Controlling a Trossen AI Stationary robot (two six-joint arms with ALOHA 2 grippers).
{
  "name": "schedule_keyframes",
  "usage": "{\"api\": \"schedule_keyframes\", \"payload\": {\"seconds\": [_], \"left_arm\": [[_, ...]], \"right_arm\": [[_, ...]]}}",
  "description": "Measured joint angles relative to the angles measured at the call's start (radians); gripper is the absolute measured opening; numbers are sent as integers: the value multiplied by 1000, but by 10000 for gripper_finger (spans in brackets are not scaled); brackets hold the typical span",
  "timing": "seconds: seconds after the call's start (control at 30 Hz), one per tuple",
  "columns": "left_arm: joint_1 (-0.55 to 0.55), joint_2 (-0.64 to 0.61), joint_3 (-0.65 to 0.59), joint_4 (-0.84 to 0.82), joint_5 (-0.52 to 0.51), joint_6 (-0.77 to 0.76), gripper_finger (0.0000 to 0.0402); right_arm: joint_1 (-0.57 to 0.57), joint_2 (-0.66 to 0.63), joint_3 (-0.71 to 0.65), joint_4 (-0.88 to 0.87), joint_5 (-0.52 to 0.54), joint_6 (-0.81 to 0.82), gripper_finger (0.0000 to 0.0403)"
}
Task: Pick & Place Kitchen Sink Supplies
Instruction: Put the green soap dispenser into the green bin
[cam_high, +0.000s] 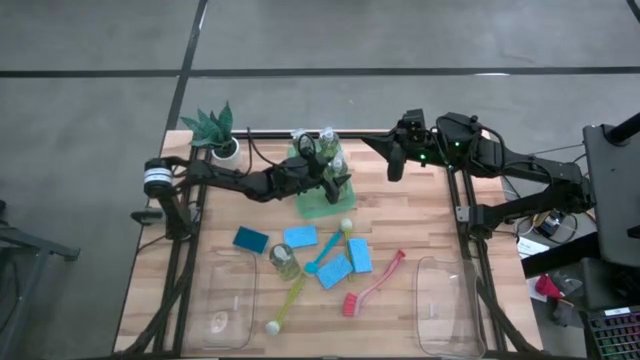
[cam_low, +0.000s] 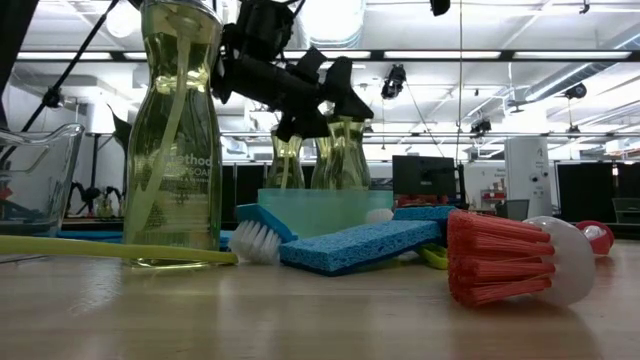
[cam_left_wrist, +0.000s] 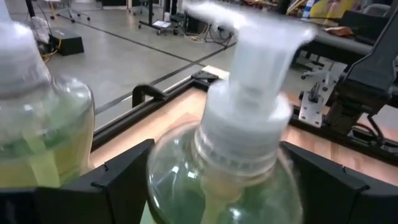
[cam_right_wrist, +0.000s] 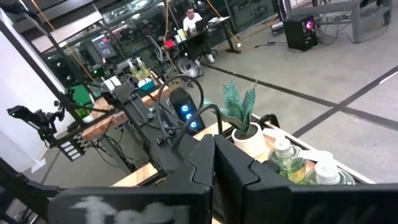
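My left gripper (cam_high: 338, 180) reaches in from the table's left over the translucent green tray (cam_high: 318, 205) and is open around a clear bottle of yellow-green liquid with a pale pump cap (cam_left_wrist: 249, 124). Two more bottles (cam_high: 303, 143) stand in the tray's far part, one right beside the first one (cam_left_wrist: 37, 124). A fourth bottle (cam_high: 284, 262) stands on its base on the table, large in the low view (cam_low: 180, 130). My right gripper (cam_high: 395, 163) hangs shut above the table's far right, its fingers together (cam_right_wrist: 214, 168). My left gripper has the bottle between its two open fingers (cam_left_wrist: 124, 180) at the rounded shoulder (cam_left_wrist: 180, 168), just under the pump collar. The fingers come from the table's left, one on each side. The bottle is upright over the tray (cam_low: 340, 150); its base is hidden by the tray wall.
Blue sponges (cam_high: 251, 240) (cam_high: 334, 271), a yellow brush (cam_high: 290, 300), a blue brush (cam_high: 328, 252) and a red brush (cam_high: 373, 285) lie mid-table. Clear bins sit near left (cam_high: 225, 300) and near right (cam_high: 450, 305). A potted plant (cam_high: 220, 130) stands at the far left.
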Motion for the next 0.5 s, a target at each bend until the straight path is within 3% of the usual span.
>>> {"api": "schedule_keyframes", "payload": {"seconds": [0.33,0.5], "left_arm": [[-1,-102,1,-11,2,22,328],[-2,-183,2,-102,21,20,328]], "right_arm": [[-1,0,0,2,2,-1,9],[0,0,0,6,3,-3,9]]}}
